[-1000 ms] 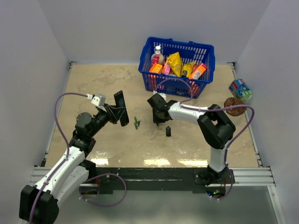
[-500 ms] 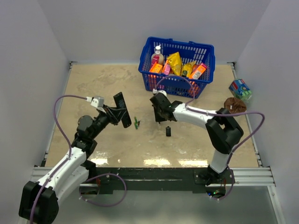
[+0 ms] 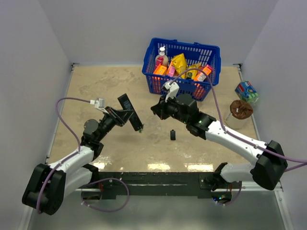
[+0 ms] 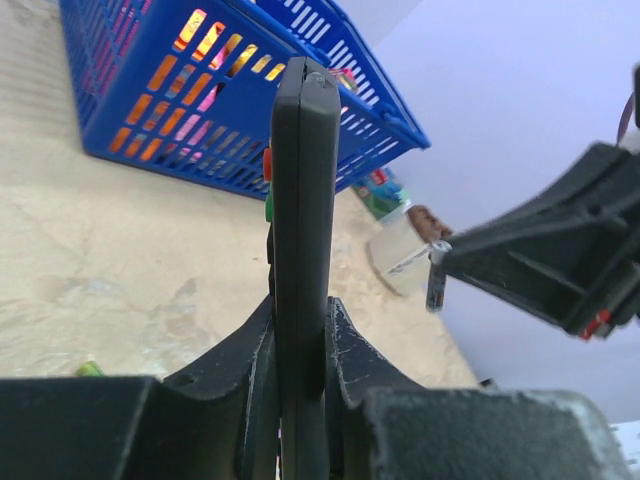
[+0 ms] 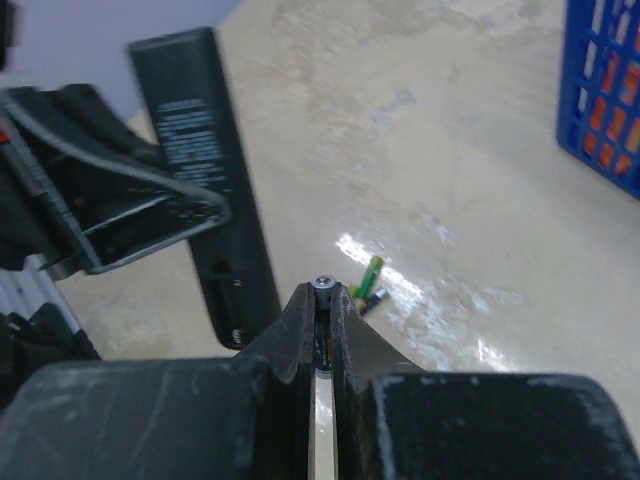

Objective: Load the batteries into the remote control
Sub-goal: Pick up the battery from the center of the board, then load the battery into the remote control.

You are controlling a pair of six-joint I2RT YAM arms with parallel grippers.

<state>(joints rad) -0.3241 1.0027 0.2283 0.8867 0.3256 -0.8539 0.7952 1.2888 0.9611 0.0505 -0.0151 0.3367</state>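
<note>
**Top view.** We count two arms, one remote control [image 3: 135,120], one blue basket [image 3: 215,49] of packets at the far side of the table [image 3: 96,86], and one small black piece [image 3: 172,135] lying alone on the tabletop. The left arm runs low from its base, bends at the elbow and lifts its wrist. The left gripper [image 3: 123,115] is clamped across the remote control, which hangs tilted above the table with its lower end toward the near right. The right arm stretches in one long diagonal from the near right corner to mid-table. The right gripper [image 3: 156,109] faces the remote control, near it but apart. Its fingers are closed, though what they pinch is too small to tell from here.

**Left wrist.** We see the remote control edge-on and upright, squeezed between both fingers, with one red and one green button on its side. To the right, the other gripper holds one battery [image 4: 436,275] at its tips, a metal end showing. One green battery [image 4: 90,369] lies on the table at lower left.

**Right wrist.** We count four slim cylinders. One is nipped between the closed fingers, two green batteries lie on the table, and a darker cylinder [image 5: 368,298] lies just beside them. The remote control's printed back faces us, held in the left gripper.
</note>
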